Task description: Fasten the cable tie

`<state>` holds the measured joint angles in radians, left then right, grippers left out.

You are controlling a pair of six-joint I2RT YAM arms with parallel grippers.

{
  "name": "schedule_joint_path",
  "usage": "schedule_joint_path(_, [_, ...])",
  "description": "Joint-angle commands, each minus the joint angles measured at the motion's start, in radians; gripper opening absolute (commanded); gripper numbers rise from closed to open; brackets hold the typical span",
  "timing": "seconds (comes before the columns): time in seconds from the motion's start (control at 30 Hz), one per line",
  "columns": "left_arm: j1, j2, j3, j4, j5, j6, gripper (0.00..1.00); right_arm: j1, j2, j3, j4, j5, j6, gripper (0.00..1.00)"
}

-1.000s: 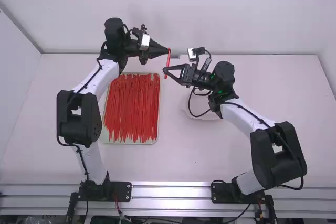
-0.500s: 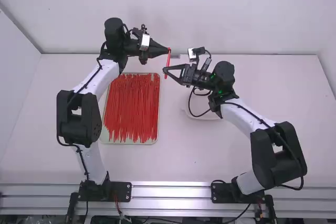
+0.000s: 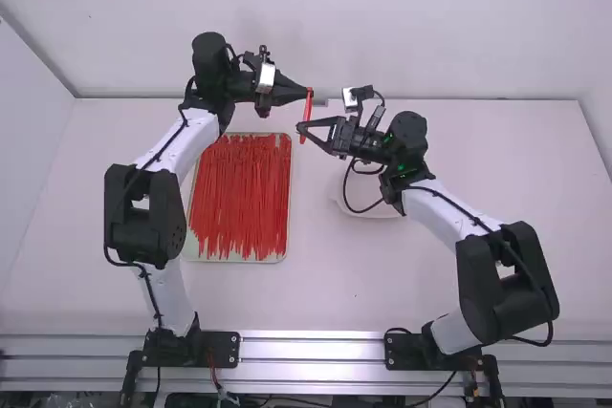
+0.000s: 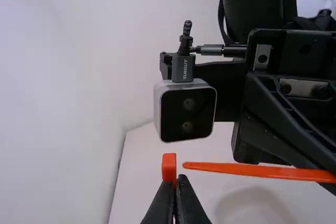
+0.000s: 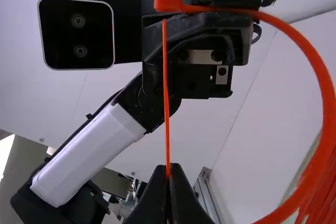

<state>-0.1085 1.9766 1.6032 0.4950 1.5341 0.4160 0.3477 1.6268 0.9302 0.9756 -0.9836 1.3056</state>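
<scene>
right now both grippers meet in the air over the far side of the table (image 3: 497, 169), just past the far end of the tray (image 3: 234, 260). my left gripper (image 4: 176, 183) is pinched shut on the square head of the red cable tie (image 4: 169, 166), its fingers pressed together just under it, and the strap runs off sideways toward the right arm's black gripper body. my right gripper (image 5: 168, 174) is clamped tight on the thin tail of the same tie. that tail runs straight from its fingertips to the head, while the rest of the strap bows out in a wide curve beside it. i cannot tell whether the tail has entered the head. from the high view the tie shows as a short upright red strip between the two tips, with the left gripper at its upper end and the right gripper at its lower end, well clear of the tabletop. the tray lies below and to the left, packed with loose red ties (image 3: 239, 193) lying lengthwise.
</scene>
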Motion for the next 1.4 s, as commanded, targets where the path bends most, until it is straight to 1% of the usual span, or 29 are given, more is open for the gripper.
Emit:
schedule_joint_path(0.0, [-0.003,0.002,-0.005,0.019,0.032,0.066,0.02,-0.001,0.002,0.026,0.004,-0.002,-0.004,0.0])
schedule_joint_path(0.13, [-0.003,0.002,-0.005,0.072,0.033,-0.002,0.01,-0.001,0.002,0.026,0.004,-0.003,-0.004,0.0])
schedule_joint_path(0.47, [-0.003,0.002,-0.016,0.062,0.033,0.001,0.02,-0.001,0.002,0.026,0.011,-0.002,-0.005,0.0])
schedule_joint_path(0.63, [-0.003,0.002,-0.043,0.103,0.033,-0.001,0.01,-0.001,0.002,0.026,0.011,-0.003,-0.005,0.0])
schedule_joint_path(1.1, [-0.003,0.002,-0.045,0.108,0.033,-0.009,0.01,-0.002,0.002,0.026,0.007,-0.003,-0.005,0.0])
schedule_joint_path(1.37, [0.009,0.002,-0.047,0.089,0.033,-0.008,0.01,-0.029,0.002,0.026,0.008,-0.002,-0.005,0.0])
